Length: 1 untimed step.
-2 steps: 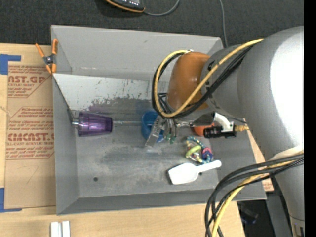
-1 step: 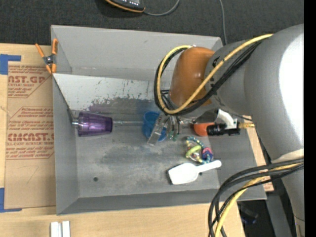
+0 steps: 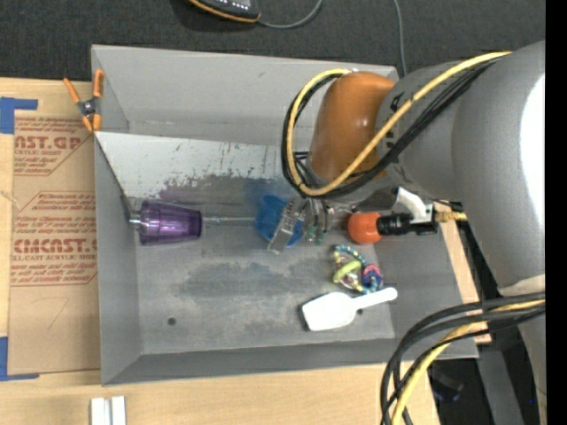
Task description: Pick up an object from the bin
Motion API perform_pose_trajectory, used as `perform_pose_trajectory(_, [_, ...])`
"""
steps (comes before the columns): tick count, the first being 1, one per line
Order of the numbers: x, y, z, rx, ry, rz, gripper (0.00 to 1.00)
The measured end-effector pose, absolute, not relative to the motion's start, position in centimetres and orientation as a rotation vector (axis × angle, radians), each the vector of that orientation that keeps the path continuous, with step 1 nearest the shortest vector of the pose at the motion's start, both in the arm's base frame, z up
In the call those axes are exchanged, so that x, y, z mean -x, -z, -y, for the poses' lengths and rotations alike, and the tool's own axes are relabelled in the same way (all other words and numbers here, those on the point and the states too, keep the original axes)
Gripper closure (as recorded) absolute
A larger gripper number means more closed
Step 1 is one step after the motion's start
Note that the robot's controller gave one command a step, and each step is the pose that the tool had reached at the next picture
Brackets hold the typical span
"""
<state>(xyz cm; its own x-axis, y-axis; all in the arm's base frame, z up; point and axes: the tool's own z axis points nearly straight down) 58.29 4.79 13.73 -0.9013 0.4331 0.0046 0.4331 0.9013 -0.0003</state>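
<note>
One blue thing (image 3: 268, 214), crumpled-looking and of no clear shape, lies on the bin's floor a little toward 12 o'clock from the middle, close under the back wall. The gripper (image 3: 299, 227) is low just beside it, at its 3 o'clock; whether the gripper is released or clenched I cannot tell, nor whether it has the blue thing at all.

The likeliest trouble, as I judge it, is a poor hold. The blue thing looks soft and uneven, so it may slide toward 9 o'clock or be pinched by one edge and drop on the lift. My own orange suction cup with its black fitting is near, at the gripper's 3 o'clock, under the wrist.

As for containers, the grey bin (image 3: 120, 273) holds four loose things. Besides the blue one, a many-coloured little bundle (image 3: 354, 270) is at 5 o'clock of the gripper and a white scoop (image 3: 341, 309) beyond it. A purple cup (image 3: 168, 223) lies on its side well apart at 9 o'clock, its contents untellable.
</note>
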Motion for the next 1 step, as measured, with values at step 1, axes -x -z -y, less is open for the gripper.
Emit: perform_pose_trajectory(1, [-58.38,-15.58,-4.8,0.697,0.003,3.062,1.0])
